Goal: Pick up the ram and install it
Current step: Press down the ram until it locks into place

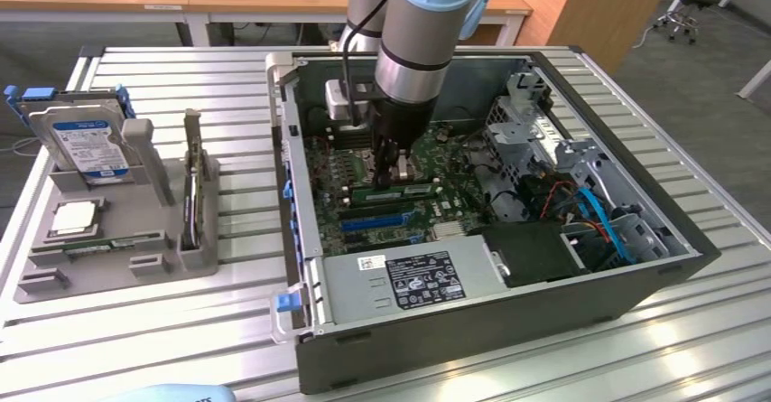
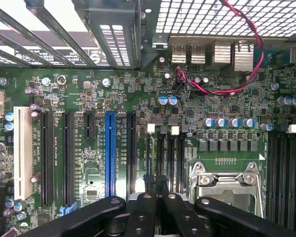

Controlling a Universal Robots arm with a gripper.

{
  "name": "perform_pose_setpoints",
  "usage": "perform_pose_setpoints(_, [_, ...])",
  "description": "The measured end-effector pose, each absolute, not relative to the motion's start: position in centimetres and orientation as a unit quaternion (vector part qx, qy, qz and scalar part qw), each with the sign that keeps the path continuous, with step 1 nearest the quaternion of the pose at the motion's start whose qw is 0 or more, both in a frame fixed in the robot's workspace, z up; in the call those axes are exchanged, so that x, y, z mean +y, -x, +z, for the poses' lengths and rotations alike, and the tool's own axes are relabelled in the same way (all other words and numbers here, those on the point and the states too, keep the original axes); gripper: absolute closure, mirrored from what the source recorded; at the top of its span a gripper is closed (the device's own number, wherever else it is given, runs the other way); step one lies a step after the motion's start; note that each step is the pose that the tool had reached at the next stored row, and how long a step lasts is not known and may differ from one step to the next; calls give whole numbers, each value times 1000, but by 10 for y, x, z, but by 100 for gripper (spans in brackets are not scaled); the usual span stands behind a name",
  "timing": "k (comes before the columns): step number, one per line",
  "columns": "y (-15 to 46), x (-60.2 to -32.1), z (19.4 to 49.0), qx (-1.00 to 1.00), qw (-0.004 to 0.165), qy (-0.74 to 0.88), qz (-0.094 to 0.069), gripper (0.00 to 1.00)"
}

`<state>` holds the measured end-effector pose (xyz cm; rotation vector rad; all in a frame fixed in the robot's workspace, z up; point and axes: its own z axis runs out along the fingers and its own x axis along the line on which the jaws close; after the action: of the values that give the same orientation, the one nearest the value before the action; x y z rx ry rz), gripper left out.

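Starting at the exterior view's left, we are seeing a grey holder tray [image 1: 115,271] on the slatted table [image 1: 181,348], carrying a blue-labelled hard drive [image 1: 87,144] standing upright, a square silver-topped processor [image 1: 75,217] lying flat, and a thin board [image 1: 193,181] standing on edge just beside them. Moving right, the open computer case [image 1: 482,266] is lying on its side, and the arm is reaching straight down into it, its gripper [image 1: 388,172] hanging over the motherboard [image 1: 398,203]. The ram [image 1: 404,188] is lying low on that board at the fingertips. The wrist view is giving us a closer look: a blue slot [image 2: 110,153], the metal processor socket [image 2: 227,182], red wires [image 2: 222,89], and the gripper [image 2: 155,185] with its fingers [image 2: 149,185] pressed together over narrow slots.
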<state>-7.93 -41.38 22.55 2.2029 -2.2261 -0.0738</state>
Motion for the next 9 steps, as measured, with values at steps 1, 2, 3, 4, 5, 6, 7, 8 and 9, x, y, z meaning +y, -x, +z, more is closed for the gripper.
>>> perform_pose_setpoints(1, [79, -414, 226, -711, 5, -703, -24, 90])
perform_pose_setpoints(2, [79, -414, 225, -711, 4, -703, -24, 90])
perform_pose_setpoints(3, [79, -414, 225, -711, 4, -703, -24, 90])
perform_pose_setpoints(4, [79, -414, 225, -711, 4, -703, -24, 90])
perform_pose_setpoints(5, [79, -414, 225, -711, 4, -703, -24, 90])
perform_pose_setpoints(6, [79, -414, 225, -711, 4, -703, -24, 90])
perform_pose_setpoints(7, [79, -414, 225, -711, 4, -703, -24, 90])
perform_pose_setpoints(8, [79, -414, 225, -711, 4, -703, -24, 90])
perform_pose_setpoints(9, [79, -414, 225, -711, 4, -703, -24, 90])
